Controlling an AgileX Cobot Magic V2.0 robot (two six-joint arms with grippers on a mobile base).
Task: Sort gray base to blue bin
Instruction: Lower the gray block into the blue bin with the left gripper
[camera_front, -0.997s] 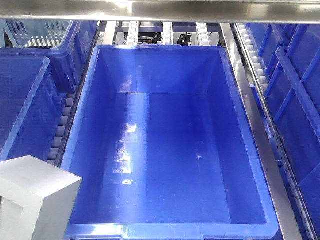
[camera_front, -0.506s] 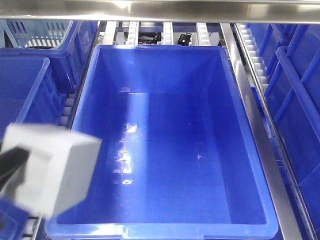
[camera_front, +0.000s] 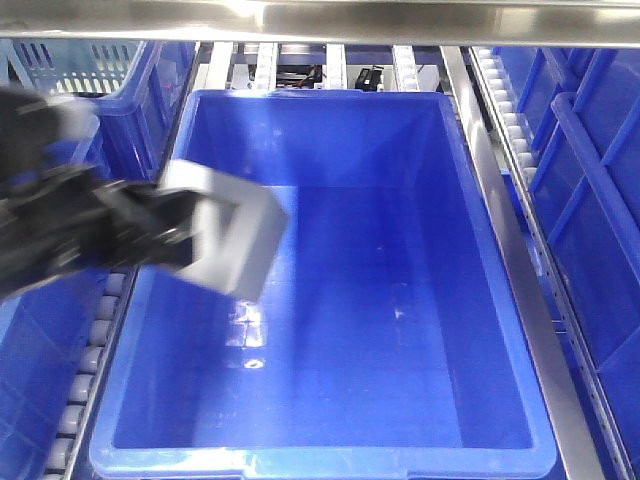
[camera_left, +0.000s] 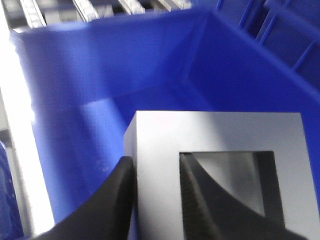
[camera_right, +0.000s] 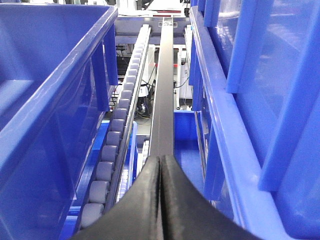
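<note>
A: Where is the matte light-gray cube-like block (camera_front: 232, 240) with the square recess?

B: In the air over the left side of the large glossy bright-blue plastic tub (camera_front: 500, 300), just inside its left rim and tilted. It is blurred in the front view.

A: What holds it?

B: The left tool (camera_left: 155, 197). In the left wrist view its two black fingers (camera_left: 107, 205) clamp one wall of the block: one finger lies on the outer left face, the other sits inside the recess. The recessed face looks toward that camera.

A: And the black arm (camera_front: 70, 225)?

B: It reaches in from the left edge, across the tub's left rim.

A: The right tool (camera_right: 160, 200)?

B: Its two black fingers are pressed together with nothing between them. It points along a dark rail (camera_right: 162, 100) between blue crates, with a row of gray rollers (camera_right: 112, 150) just left of the rail.

A: Anything else nearby?

B: A pale blue-gray slatted basket (camera_front: 75, 62) at the far left, and a steel bar (camera_front: 320, 20) across the far edge.
</note>
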